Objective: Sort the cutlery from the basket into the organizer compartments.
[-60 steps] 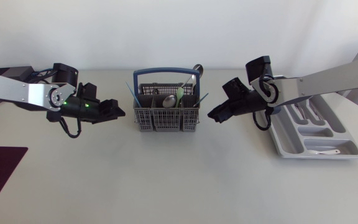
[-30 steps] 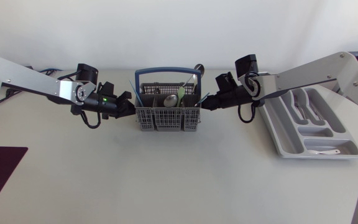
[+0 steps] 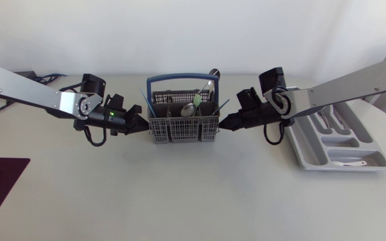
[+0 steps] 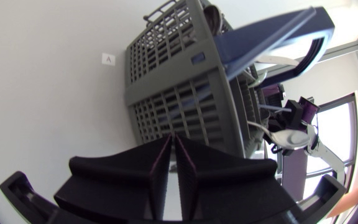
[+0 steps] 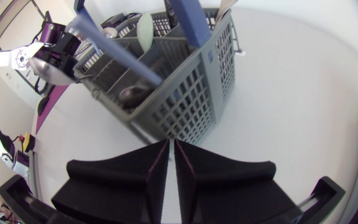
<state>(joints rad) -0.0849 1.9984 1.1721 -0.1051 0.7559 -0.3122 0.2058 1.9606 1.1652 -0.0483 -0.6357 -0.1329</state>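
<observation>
Left end effector (image 3: 139,122) and right end effector (image 3: 224,123) sit low at opposite short ends of the basket (image 3: 181,130). Their tips aim inward at each other, so the basket's long axis runs straight between them. Both have their fingers pressed together on nothing. Each wrist view shows only a hairline seam between the wedges, with the grey lattice wall right ahead of the tips (touching or just off, I cannot tell on either side).

The basket stands on the table (image 3: 179,194) about midway between the arms, its blue handle (image 3: 178,79) arching over the top. The cutlery (image 3: 191,106) stands in it roughly upright, upper ends poking above the rim, mostly in the half nearer the right end effector. The pieces therefore lie ahead of and above both sets of tips, behind the wall. Their long axes point up, across the line of the fingers.

My reading is that nothing can be taken from where either end effector is now. One would have to rise over the rim, open, and come down along a piece, minding the handle. The arms are about equally near the basket. The organizer (image 3: 374,155) lies well to the right, beside the right arm, which makes that arm the handier one for the carry.
</observation>
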